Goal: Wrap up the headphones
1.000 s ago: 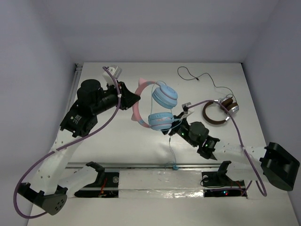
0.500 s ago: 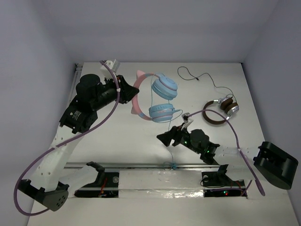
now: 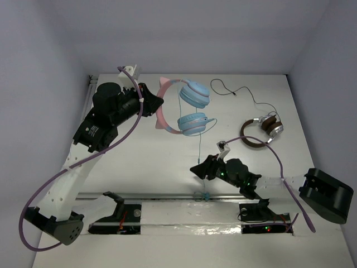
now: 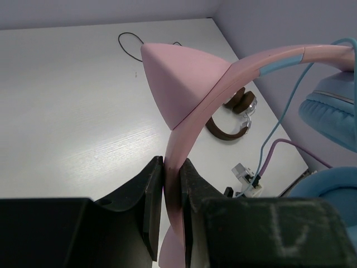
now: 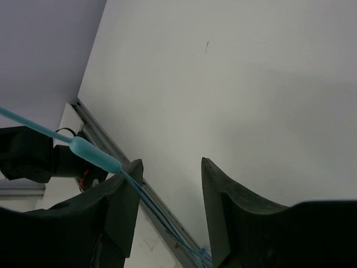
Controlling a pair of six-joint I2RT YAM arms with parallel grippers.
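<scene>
Lettering on the left gripper [image 4: 172,184] amounts to one raised mark [image 4: 285,228] on its black housing, too blurred to read. The jaws of that gripper are pressed together on the pink headband [image 4: 184,139] of the headphones [image 3: 194,95], pinching it just below a cat-ear point [image 4: 178,84]. In the top view the left gripper [image 3: 158,107] holds the set over the far, left-of-centre part of the white table [image 3: 139,162]. The two light-blue ear cups [image 3: 192,123] lie to the right of the grip, one behind the other (in the left wrist view the tabletop sits well below the band, so the set looks lifted).

A thin light-blue cable [image 3: 200,148] drops from the nearer cup towards the right gripper [image 3: 196,169] and goes on to the metal rail [image 3: 156,196] along the near edge. In the right wrist view the fingers of the right gripper [image 5: 170,164] stand apart with a plain gap between them. The cable [image 5: 33,127] comes in from the left, thickens into a moulded sleeve [image 5: 95,154], and passes the tip of the left-hand finger [image 5: 120,195], then slants across the gap towards the lower right. It touches only that finger and is not pinched.

Brown-and-silver headphones [image 3: 261,132] lie well apart on the right of the table, their thin black cable [image 3: 228,89] trailing towards the far edge. They also show beyond the pink band in the left wrist view.
</scene>
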